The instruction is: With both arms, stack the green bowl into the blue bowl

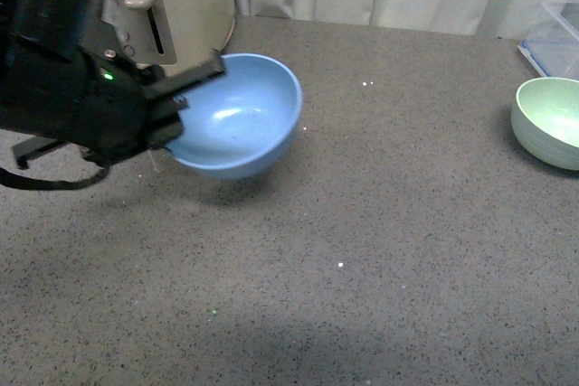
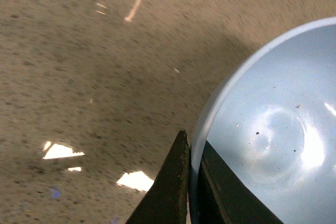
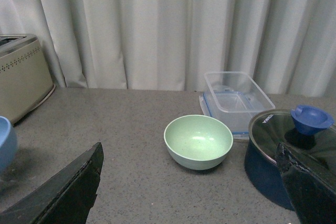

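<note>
The blue bowl (image 1: 240,115) is tilted and held off the grey counter by my left gripper (image 1: 176,97), which is shut on its rim at the left; one finger (image 2: 168,187) is outside the wall, the other inside the blue bowl (image 2: 273,135). The green bowl (image 1: 552,121) stands upright at the right edge of the counter. In the right wrist view the green bowl (image 3: 198,141) sits ahead of my right gripper (image 3: 194,182), which is open and empty with its fingers (image 3: 63,192) wide apart. A sliver of the blue bowl (image 3: 5,142) shows there too.
A cream toaster (image 1: 172,6) stands behind the left gripper. A clear plastic container (image 3: 236,100) sits behind the green bowl, and a dark blue pot with a glass lid (image 3: 294,148) stands beside it. A curtain (image 3: 168,24) hangs behind the counter.
</note>
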Robot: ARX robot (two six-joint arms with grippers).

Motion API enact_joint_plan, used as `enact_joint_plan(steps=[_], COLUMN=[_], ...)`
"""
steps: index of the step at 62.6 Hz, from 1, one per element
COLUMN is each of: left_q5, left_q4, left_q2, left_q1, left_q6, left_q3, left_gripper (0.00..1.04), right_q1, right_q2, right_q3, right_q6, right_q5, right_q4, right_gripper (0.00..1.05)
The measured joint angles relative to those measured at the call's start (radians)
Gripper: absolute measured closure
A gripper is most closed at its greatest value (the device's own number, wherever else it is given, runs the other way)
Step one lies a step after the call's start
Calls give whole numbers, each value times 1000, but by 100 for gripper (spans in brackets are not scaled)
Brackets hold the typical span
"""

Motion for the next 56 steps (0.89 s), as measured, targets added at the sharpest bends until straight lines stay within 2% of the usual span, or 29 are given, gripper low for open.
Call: enact_joint_plan(steps=[6, 18, 31, 49, 53, 56], left_q5=[-56, -68, -14, 11, 35, 64], left_q4=[-2, -40, -125, -131, -159, -169], left_q2=[13, 39, 51, 51, 51, 51], left_q1=[-100, -196, -235, -235, -232, -225], left_q6=[42, 89, 89, 89, 84, 72], left_q3=[0, 0, 5, 7, 12, 12], left_gripper=[101, 101, 101, 100, 90, 77], right_q1=[0, 0, 0, 0, 0, 0], right_q2=[0, 0, 0, 0, 0, 0], right_q3=[0, 0, 0, 0, 0, 0], right_q6=[0, 0, 0, 0, 0, 0], right_q5=[0, 0, 0, 0, 0, 0], right_q4=[0, 0, 0, 0, 0, 0], right_gripper=[9, 9, 9, 9, 9, 9])
